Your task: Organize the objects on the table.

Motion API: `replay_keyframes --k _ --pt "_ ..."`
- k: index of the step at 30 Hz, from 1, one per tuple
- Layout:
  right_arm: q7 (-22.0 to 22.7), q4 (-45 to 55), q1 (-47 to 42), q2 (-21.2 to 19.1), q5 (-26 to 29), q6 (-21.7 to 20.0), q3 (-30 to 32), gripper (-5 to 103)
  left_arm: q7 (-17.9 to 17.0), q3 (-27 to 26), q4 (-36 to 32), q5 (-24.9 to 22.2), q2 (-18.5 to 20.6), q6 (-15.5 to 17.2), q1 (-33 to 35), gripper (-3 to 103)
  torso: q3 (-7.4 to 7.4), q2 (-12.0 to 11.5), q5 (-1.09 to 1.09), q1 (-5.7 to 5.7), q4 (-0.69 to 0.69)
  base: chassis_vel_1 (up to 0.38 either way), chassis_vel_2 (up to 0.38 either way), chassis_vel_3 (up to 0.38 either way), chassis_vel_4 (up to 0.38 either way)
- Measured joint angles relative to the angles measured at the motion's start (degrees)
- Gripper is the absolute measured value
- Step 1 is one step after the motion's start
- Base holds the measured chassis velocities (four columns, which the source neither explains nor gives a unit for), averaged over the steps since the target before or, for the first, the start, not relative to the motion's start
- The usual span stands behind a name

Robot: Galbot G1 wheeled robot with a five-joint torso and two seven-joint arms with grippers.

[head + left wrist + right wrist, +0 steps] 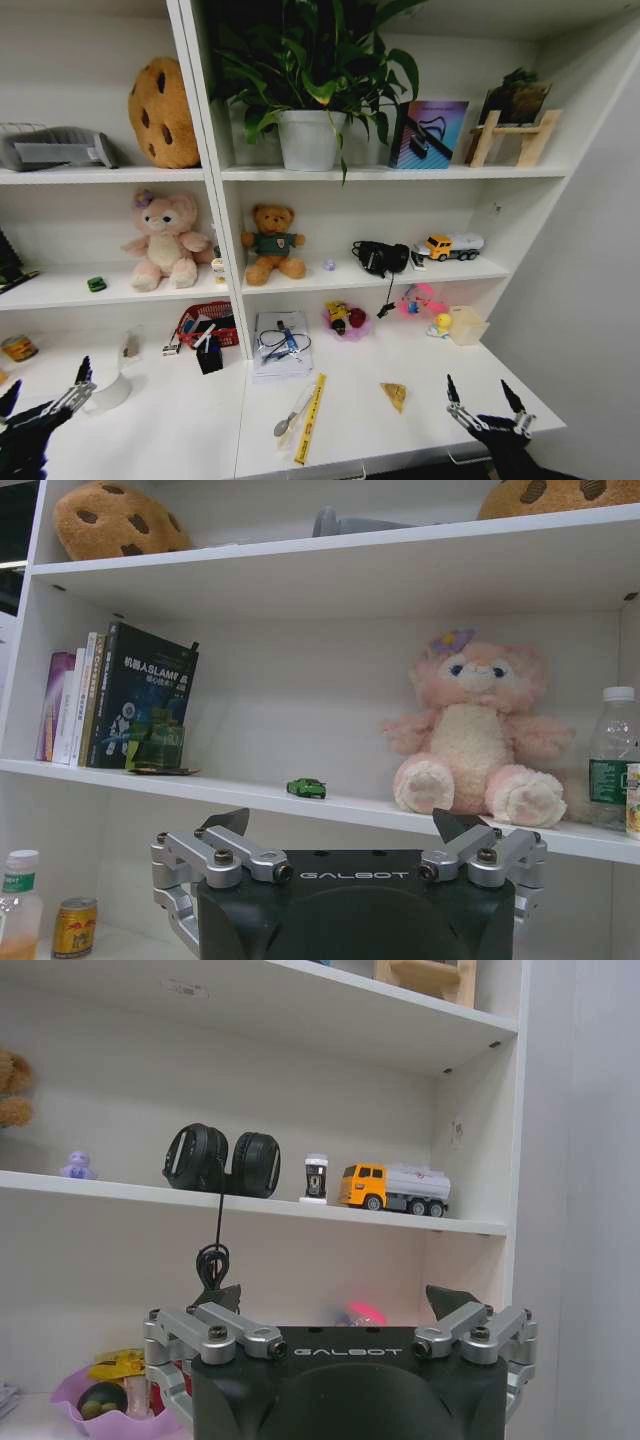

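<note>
The white table [180,425] runs under a wall of shelves. On it lie a yellow ruler [311,417], a spoon [293,412], a notebook [281,347] with cables and a blue pen on top, a red basket [208,323], a pink bowl [347,320] and a white mug [108,392]. A tiny green toy car [96,284] [306,788] sits on the shelf above. My left gripper [47,385] [345,823] hovers open at the table's near left, beside the mug. My right gripper [481,392] [338,1298] hovers open at the near right, holding nothing.
The shelves hold a pink plush [162,240], a teddy bear [272,243], black headphones [380,257], a toy tanker truck [451,245], a potted plant [308,138] and books [115,695]. A can [18,348] and a beige box [465,325] stand at the table's ends. A wall closes the right side.
</note>
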Motion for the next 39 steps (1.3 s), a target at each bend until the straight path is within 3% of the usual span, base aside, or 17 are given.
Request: replay_keyframes --k 8,19,22,24,32,39 --pt "4.69 4.1 6.53 -4.93 6.88 -16.25 -4.41 100 0.03 -0.04 0.16 0.09 -0.16 -0.42 0.42 100 0.0 0.0 0.01 0.0 0.02 0.0 0.0 0.0 0.0" --pt "8.22 4.28 6.87 -9.72 6.5 -27.7 -6.13 100 0.11 0.12 0.53 0.01 -0.4 -0.9 0.73 100 0.0 0.0 0.01 0.0 0.0 0.0 0.0 0.0 0.0" --pt "8.91 4.28 7.27 -10.61 8.01 -29.49 -6.56 100 0.11 0.32 0.53 0.06 -0.4 -0.9 0.73 100 0.0 0.0 0.0 0.0 0.0 0.0 0.0 0.0 0.0" --pt "9.99 4.21 9.87 -12.67 13.29 -33.68 -7.81 100 0.12 0.53 0.36 0.2 -0.44 -0.9 0.71 100 0.0 0.0 0.01 0.0 0.01 0.0 0.0 0.0 0.0" --pt "11.16 0.54 15.76 -15.71 18.06 -37.64 -10.71 100 0.16 -0.04 0.22 0.13 -0.48 -1.07 1.38 100 0.0 0.0 0.01 -0.01 0.02 0.0 0.0 0.0 0.0" --pt "11.33 -3.9 20.44 -17.12 18.88 -38.52 -14.87 100 0.17 -0.02 -0.35 0.53 -1.16 -0.88 1.55 100 0.0 0.0 0.0 0.0 0.01 0.0 0.0 0.0 0.0"
